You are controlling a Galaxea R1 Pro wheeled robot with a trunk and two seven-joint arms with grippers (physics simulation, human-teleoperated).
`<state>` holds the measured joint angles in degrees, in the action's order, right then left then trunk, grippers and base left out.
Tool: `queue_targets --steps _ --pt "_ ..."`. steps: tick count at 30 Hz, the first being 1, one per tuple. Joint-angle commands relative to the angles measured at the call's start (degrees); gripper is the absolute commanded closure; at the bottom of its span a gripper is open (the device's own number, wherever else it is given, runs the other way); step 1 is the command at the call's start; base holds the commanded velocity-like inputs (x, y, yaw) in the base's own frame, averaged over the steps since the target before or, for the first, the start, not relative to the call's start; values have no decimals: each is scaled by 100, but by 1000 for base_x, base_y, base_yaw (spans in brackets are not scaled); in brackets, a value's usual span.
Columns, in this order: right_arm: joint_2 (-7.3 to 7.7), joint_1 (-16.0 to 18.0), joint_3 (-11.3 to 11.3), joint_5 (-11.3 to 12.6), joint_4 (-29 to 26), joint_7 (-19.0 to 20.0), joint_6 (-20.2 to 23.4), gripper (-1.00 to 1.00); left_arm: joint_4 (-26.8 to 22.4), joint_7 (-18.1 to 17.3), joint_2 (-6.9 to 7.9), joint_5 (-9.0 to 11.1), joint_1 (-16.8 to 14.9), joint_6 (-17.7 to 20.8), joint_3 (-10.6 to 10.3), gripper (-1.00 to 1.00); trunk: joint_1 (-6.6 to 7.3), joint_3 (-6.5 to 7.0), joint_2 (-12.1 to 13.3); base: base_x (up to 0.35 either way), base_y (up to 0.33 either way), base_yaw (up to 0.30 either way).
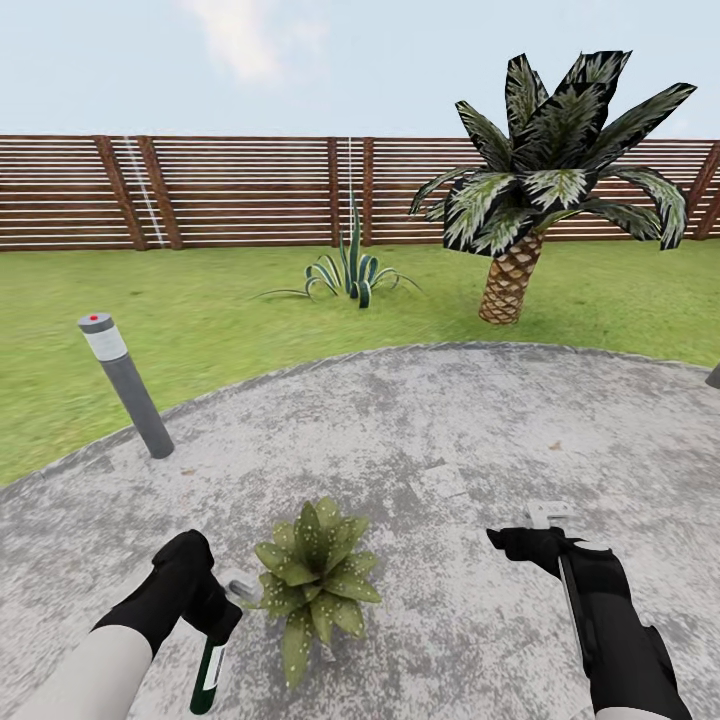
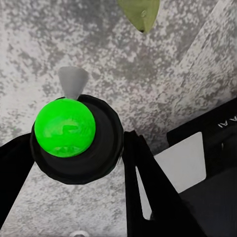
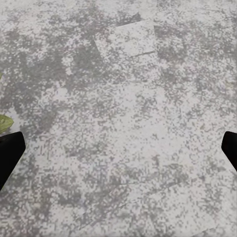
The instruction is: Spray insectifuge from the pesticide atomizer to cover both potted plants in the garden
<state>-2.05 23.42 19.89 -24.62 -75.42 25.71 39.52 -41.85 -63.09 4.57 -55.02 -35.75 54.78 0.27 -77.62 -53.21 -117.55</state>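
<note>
**Spraying the near potted plant from the left side**

We stand on the round grey patio (image 1: 480, 420), looking over both arms toward the lawn (image 1: 200, 300) and the slatted wooden fence (image 1: 230, 190). The left gripper (image 1: 205, 600) is closed around the pesticide atomizer (image 1: 212, 665), whose dark green body hangs below the glove while its pale trigger head points right, just beside the leaves. In the left wrist view the same bottle shows as a bright green round end in a black collar (image 2: 66, 128), with the fingers (image 2: 148, 187) pressed alongside it and a pale nozzle above. The potted plant (image 1: 315, 575), a low rosette of pointed leaves, sits between our two arms; whitish specks of insectifuge (image 1: 318, 540) already dot several leaves. A leaf tip (image 2: 140, 12) lies near the nozzle's line. The right gripper (image 1: 530, 535) hovers over bare paving with its fingers (image 3: 10, 153) spread wide and holding nothing.

We judge spraying of this plant to be under way. To do it well, we would keep the nozzle aimed at the rosette's centre, then sweep across the near and right leaves, which appear less speckled, keeping the nozzle clear of the foliage. The bollard lamp (image 1: 125, 385), agave (image 1: 350, 270) and palm (image 1: 540, 170) are not targets.
</note>
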Motion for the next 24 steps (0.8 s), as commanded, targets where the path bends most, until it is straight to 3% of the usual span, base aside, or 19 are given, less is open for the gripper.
queue_targets --steps 1,10,24 --pt "-6 5 13 -60 -8 55 12 -100 -7 -55 -3 -47 -2 33 2 100 23 13 38 0 0 0" --pt "-7 5 15 -60 -8 57 12 -100 -7 -55 -7 -49 -4 32 -9 100 220 184 399 0 0 0" --pt "-12 5 0 -60 -8 57 12 -100 -7 -55 -9 -44 -8 32 -10 100 528 558 960 0 0 0"
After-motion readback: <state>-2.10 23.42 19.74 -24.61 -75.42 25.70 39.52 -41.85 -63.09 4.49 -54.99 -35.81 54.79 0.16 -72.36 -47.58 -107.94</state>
